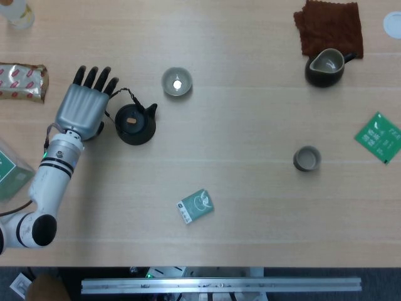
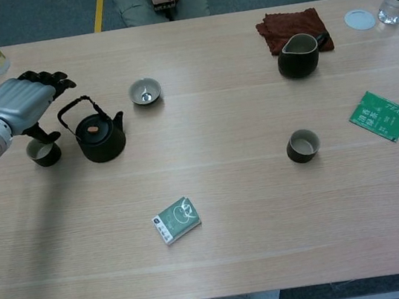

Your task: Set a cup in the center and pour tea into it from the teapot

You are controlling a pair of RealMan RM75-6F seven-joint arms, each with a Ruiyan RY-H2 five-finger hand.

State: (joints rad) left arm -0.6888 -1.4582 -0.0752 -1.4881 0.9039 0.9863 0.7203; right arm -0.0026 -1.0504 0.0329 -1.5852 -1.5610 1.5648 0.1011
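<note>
- So table [image 1: 250, 125] is light wood w/ everything on it
- left hand [image 1: 81, 108] just beside teapot [image 1: 135, 122], fingers [image 1: 94, 76] straight, slightly spread, holding nothing
- teapot upright, left side
- cup [image 2: 42, 151] under the hand; another cup [image 1: 307, 158] far right

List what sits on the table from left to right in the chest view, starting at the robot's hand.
Left hand → black teapot → small bowl → green packet → cup → dark pitcher → green card
</note>
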